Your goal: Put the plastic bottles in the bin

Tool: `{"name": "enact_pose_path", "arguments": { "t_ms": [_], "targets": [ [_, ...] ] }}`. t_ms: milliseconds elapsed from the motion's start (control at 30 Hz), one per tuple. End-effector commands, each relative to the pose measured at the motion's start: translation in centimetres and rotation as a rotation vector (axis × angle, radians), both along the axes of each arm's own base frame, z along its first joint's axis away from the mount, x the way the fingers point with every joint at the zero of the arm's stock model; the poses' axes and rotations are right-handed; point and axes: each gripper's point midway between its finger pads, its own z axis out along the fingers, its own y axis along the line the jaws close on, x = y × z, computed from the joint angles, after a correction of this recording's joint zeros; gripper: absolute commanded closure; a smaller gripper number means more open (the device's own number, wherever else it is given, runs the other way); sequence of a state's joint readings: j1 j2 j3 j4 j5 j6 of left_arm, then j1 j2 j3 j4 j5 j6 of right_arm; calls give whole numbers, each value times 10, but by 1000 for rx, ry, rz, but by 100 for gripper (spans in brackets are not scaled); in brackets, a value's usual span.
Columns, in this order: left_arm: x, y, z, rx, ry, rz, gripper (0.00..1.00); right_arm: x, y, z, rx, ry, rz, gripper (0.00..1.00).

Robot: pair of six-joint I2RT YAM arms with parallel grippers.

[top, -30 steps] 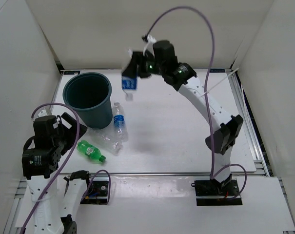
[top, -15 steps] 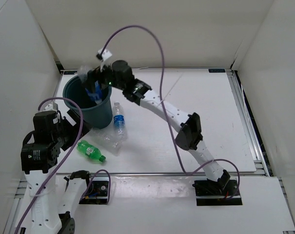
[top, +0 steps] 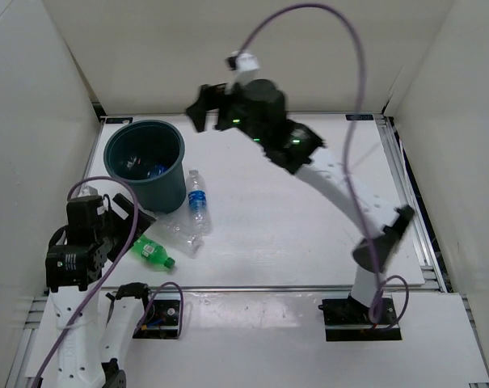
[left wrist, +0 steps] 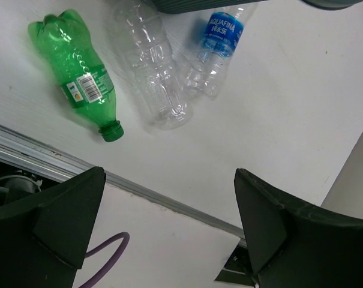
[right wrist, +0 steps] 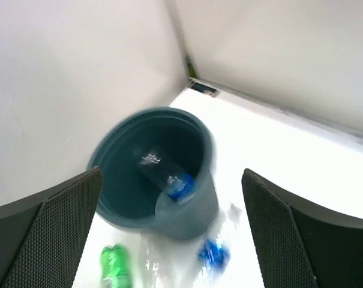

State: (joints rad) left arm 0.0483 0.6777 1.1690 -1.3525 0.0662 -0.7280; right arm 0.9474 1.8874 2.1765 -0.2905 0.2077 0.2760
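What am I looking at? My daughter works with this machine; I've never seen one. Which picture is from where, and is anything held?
Two robot arms are bolted to a white table, each ending in a two-finger gripper. One picture comes from a fixed camera overhead; the other two from cameras on the wrists, so the dark shapes at their lower corners are fingers. On the table stands a dark teal bin with one bottle already inside. Beside it lie a green bottle, a clear crushed bottle and an Aquafina bottle. The left gripper hangs open over those three; the right gripper is open, raised, looking into the bin. Neither holds anything.
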Motion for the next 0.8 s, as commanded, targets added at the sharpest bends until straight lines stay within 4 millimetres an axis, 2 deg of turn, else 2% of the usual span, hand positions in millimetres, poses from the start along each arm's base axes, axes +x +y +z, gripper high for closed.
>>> {"name": "enact_pose_path", "arguments": {
  "t_ms": [0, 33, 67, 100, 167, 233, 267, 300, 367, 400, 433, 467, 533, 567, 667, 767],
  "targets": [
    [-10, 1, -9, -46, 4, 89, 1, 7, -70, -83, -48, 361, -117, 0],
    [-12, 3, -14, -40, -7, 95, 1, -12, -62, -103, -56, 446, 25, 0],
    [-9, 5, -15, -42, -28, 114, 1, -10, -69, -125, -52, 530, 58, 0],
    [-9, 6, -16, -43, -39, 128, 1, -20, -69, -153, -72, 605, 130, 0],
    [-9, 9, -21, -38, -58, 150, 1, -27, -63, -167, -47, 664, 244, 0],
    [-4, 9, -17, -39, -98, 150, 1, -34, -53, -193, -51, 765, 345, 0],
    [-3, 9, -14, -40, -118, 149, 1, -30, -48, -193, -37, 773, 384, 0],
    [0, 12, -12, -31, -133, 159, 1, -27, -39, -218, -47, 848, 406, 0],
    [0, 12, -16, -23, -123, 152, 1, -28, -28, -228, -13, 936, 481, 0],
    [1, 13, -17, -12, -113, 143, 1, -23, -19, -248, -12, 986, 504, 0],
    [0, 13, -18, 2, -112, 129, 1, -22, -15, -255, -7, 1020, 518, 0],
    [3, 13, -22, 9, -85, 122, 1, -20, -11, -274, -7, 1080, 510, 0],
    [3, 14, -26, 29, -57, 103, 1, -20, 0, -278, -4, 1094, 541, 0],
    [1, 16, -30, 36, -32, 109, 1, -17, 2, -291, -11, 1114, 534, 0],
    [0, 21, -34, 57, -4, 127, 1, -13, 5, -302, -11, 1136, 526, 0],
    [-3, 21, -39, 57, 16, 127, 1, -13, 13, -325, -21, 1187, 515, 0]
  ]
}}
